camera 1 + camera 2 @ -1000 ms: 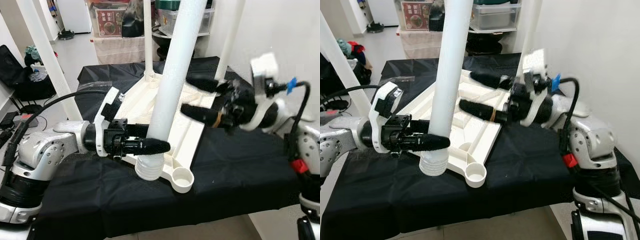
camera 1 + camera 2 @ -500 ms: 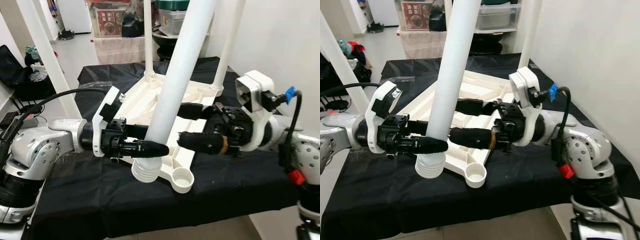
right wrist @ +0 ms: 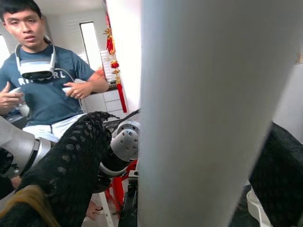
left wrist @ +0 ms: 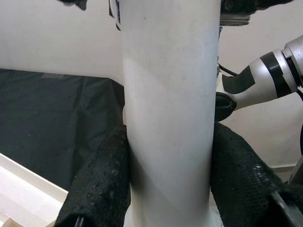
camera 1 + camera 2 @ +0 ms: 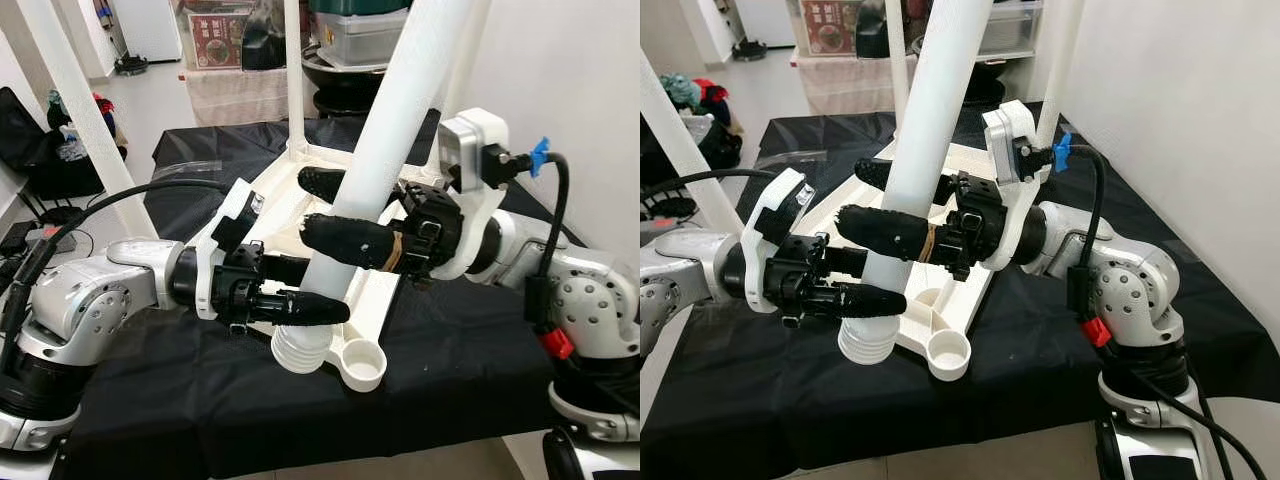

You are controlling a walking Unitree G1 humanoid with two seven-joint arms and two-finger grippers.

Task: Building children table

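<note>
Mid-frame, your left gripper (image 5: 300,290) clamped the white table leg (image 5: 375,170) near its ribbed end; your right gripper (image 5: 335,210) straddled it higher, fingers wide.

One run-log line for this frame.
left gripper: shut on table leg | right gripper: open, straddling it higher | tabletop: upside down on black cloth

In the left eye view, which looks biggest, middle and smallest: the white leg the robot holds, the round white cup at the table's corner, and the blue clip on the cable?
1. White leg, by far the biggest, though it stands nearest the camera.
2. Round cup.
3. Blue clip, smallest.
</note>
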